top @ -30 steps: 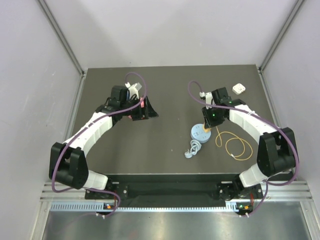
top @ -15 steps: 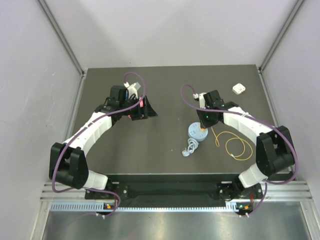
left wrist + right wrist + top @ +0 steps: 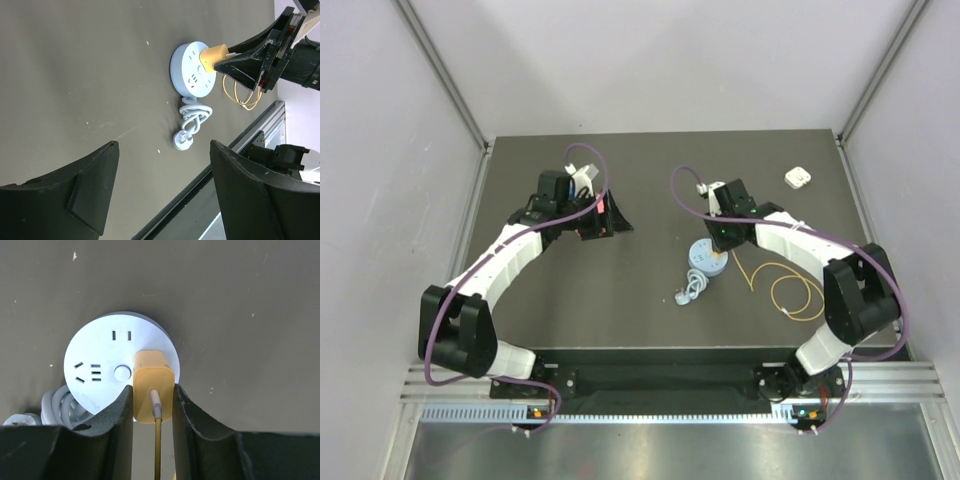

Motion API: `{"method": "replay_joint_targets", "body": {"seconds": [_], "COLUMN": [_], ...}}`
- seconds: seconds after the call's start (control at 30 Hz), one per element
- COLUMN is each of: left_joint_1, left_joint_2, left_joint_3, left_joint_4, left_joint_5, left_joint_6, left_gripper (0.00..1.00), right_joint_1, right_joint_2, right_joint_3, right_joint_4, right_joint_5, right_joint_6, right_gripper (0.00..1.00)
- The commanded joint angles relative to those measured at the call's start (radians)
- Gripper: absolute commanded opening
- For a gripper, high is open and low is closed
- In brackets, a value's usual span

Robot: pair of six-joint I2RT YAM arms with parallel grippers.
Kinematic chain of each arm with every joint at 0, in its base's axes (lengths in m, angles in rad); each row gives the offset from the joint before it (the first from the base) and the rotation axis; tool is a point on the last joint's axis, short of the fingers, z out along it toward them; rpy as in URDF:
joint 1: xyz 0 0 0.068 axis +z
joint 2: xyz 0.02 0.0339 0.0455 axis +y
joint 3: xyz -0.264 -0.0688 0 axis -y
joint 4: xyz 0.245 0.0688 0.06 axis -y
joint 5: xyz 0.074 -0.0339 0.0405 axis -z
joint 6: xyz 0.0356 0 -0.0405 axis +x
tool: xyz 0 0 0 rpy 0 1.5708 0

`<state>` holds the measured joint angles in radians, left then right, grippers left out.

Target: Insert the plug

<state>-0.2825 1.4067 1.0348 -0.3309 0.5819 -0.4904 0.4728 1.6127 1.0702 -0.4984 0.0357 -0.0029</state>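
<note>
The right gripper (image 3: 153, 390) is clamped on the plug (image 3: 153, 382), with one finger on each side face, at lower centre of the right wrist view. The plug sits against the right part of the light-blue disc (image 3: 100, 360). Its wire (image 3: 157, 450) runs down out of frame. Seating depth cannot be determined. The left gripper (image 3: 164, 147) stands wide apart and holds nothing. In the top view it is at centre left, well apart from the disc.

The disc (image 3: 708, 258) lies right of the counter's (image 3: 640, 300) centre, with the plug (image 3: 152, 390) on its right side. The cord (image 3: 692, 290) lies nearer the near edge, the wire (image 3: 790, 285) to the right, and the block (image 3: 798, 178) by the far-right corner.
</note>
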Motion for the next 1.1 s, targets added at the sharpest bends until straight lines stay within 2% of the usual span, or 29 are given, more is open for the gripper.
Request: {"method": "replay_joint_targets", "body": {"seconds": [0.0,0.13,0.3,0.43,0.47,0.5,0.67,0.7,0.73,0.77,0.83,0.9,1.07], "left_joint_1": [0.008,0.008,0.012,0.016,0.016,0.016,0.016,0.017,0.017,0.019,0.017,0.017,0.02], "left_joint_2": [-0.04,-0.035,-0.034,-0.038,-0.037,-0.037,-0.032,-0.031,-0.031,-0.029,-0.035,-0.043,-0.049], "left_joint_3": [0.018,0.013,0.013,0.01,0.008,0.008,0.008,0.008,0.008,0.01,0.011,0.008,0.005], "left_joint_4": [0.013,0.013,0.012,0.007,0.006,0.004,0.01,0.012,0.01,0.01,0.007,0.006,0.0], "left_joint_5": [0.004,0.001,-0.002,-0.011,-0.01,-0.011,-0.008,-0.007,-0.007,-0.004,0.001,-0.001,-0.011], "left_joint_6": [0.018,0.018,0.019,0.026,0.029,0.027,0.026,0.024,0.024,0.024,0.029,0.03,0.039], "left_gripper": [0.78,0.78,0.78,0.78,0.78,0.78,0.78,0.78,0.78,0.78,0.78,0.78,0.78], "right_joint_1": [0.02,0.02,-0.005,-0.04,-0.046,-0.052,-0.059,-0.063,-0.068,-0.071,-0.088,-0.105,-0.212], "right_joint_2": [0.127,0.139,0.145,0.183,0.188,0.19,0.158,0.151,0.142,0.136,0.122,0.101,0.067], "right_joint_3": [-0.069,0.029,0.123,0.195,0.206,0.229,0.292,0.309,0.318,0.327,0.349,0.359,0.379], "right_joint_4": [-0.055,-0.115,-0.123,-0.124,-0.126,-0.129,-0.109,-0.1,-0.088,-0.083,-0.075,-0.062,-0.008], "right_joint_5": [0.09,0.219,0.217,0.187,0.188,0.19,0.159,0.136,0.118,0.098,0.072,0.063,0.001], "right_joint_6": [0.055,0.061,0.063,0.067,0.069,0.072,0.075,0.073,0.07,0.067,0.075,0.072,0.104], "right_gripper": [0.0,0.0,0.01,0.09,0.12,0.21,0.47,0.58,0.65,0.77,0.9,0.95,0.93]}}
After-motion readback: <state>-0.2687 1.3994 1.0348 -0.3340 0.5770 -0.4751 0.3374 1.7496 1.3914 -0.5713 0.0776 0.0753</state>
